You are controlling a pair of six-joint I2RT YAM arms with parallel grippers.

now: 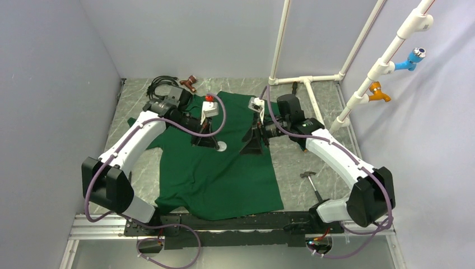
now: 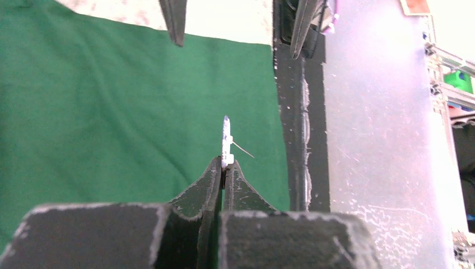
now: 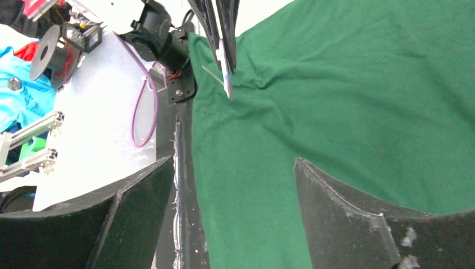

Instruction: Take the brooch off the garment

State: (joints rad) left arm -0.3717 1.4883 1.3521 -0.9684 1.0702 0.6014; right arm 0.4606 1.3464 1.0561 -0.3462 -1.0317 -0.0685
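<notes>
A big green shirt (image 1: 224,179) lies spread out on the grey counter (image 1: 297,162). The left fingers (image 2: 223,168) are pressed tight together, and they pinch the little brooch (image 2: 226,140) by its edge. The brooch stands up thin and pale between the tips, so from the left wrist I see only its skinny side. A thin pin (image 2: 243,149) sticks out from it to one side. From above, the brooch is a small pale dot over the middle of the shirt, right at the tips of the left fingers. It does not touch the cloth. The right fingers (image 3: 140,207) are spread wide apart, and mostly green cloth shows between them. They hang over the shirt just to the right of the brooch, and they point at it. From the right wrist, the brooch hangs from the dark left fingers near the top, and there is a small wrinkle (image 3: 259,84) in the cloth beside it. A hammer (image 1: 310,180) lies on the bare counter to the right of the shirt, apart from it. A black cable (image 1: 159,84) sits in the far left corner, and white pipes (image 1: 305,81) stand at the far right
</notes>
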